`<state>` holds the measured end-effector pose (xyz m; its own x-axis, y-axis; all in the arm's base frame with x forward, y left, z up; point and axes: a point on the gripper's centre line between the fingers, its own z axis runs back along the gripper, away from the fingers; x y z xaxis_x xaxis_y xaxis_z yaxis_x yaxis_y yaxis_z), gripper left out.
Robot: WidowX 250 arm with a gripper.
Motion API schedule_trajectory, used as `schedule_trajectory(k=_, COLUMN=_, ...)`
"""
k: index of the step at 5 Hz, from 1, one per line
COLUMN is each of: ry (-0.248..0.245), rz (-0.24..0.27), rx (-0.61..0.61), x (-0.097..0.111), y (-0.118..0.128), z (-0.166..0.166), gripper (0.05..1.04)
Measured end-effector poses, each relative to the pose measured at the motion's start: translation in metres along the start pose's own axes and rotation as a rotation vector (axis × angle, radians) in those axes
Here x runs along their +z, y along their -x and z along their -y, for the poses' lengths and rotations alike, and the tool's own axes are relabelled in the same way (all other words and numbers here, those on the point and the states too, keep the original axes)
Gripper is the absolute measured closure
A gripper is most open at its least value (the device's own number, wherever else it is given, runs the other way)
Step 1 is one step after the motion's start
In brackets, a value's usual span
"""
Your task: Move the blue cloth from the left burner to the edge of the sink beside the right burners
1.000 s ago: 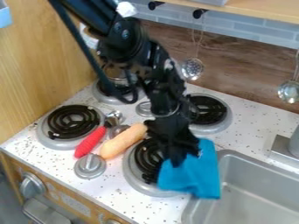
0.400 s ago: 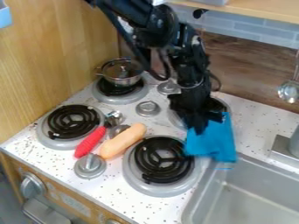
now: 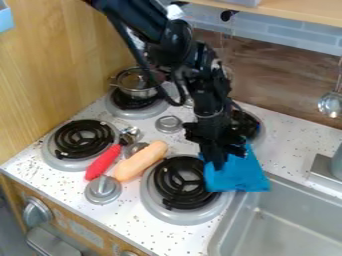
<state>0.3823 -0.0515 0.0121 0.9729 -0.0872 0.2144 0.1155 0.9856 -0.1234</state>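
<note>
The fingers (image 3: 213,152), closed on the cloth (image 3: 239,173), have just shifted down-left to the lower-centre burner's (image 3: 185,183) edge — the cloth is moved but unreleased.

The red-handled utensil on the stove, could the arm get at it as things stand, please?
Probably not directly: the jaws appear closed on the blue cloth, although nothing covers the red handle, which lies beside a peach-coloured toy.

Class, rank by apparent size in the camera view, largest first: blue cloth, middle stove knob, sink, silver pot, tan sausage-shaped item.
Sink
Blue cloth
Silver pot and tan sausage-shaped item: too alike to rank
Middle stove knob
</note>
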Motion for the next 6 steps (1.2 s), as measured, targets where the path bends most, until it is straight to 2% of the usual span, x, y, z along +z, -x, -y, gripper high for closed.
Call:
schedule_trajectory(k=1, ry=0.013, rz=0.003, rx=-0.04, x=0.018, y=0.025, z=0.004, gripper=0.976)
schedule_trajectory(k=2, ry=0.025, rz=-0.013, rx=-0.072, x=0.025, y=0.049, z=0.007, gripper=0.976)
schedule_trajectory(k=3, ry=0.025, rz=-0.017, rx=-0.089, x=0.033, y=0.071, z=0.001, gripper=0.976)
schedule_trajectory(k=4, ry=0.004, rz=-0.006, rx=-0.103, x=0.038, y=0.086, z=-0.002, gripper=0.976)
schedule_trajectory(k=5, ry=-0.027, rz=0.002, rx=-0.094, x=0.037, y=0.086, z=-0.007, gripper=0.976)
schedule_trajectory(k=6, ry=-0.044, rz=-0.006, rx=-0.068, x=0.027, y=0.071, z=-0.011, gripper=0.976)
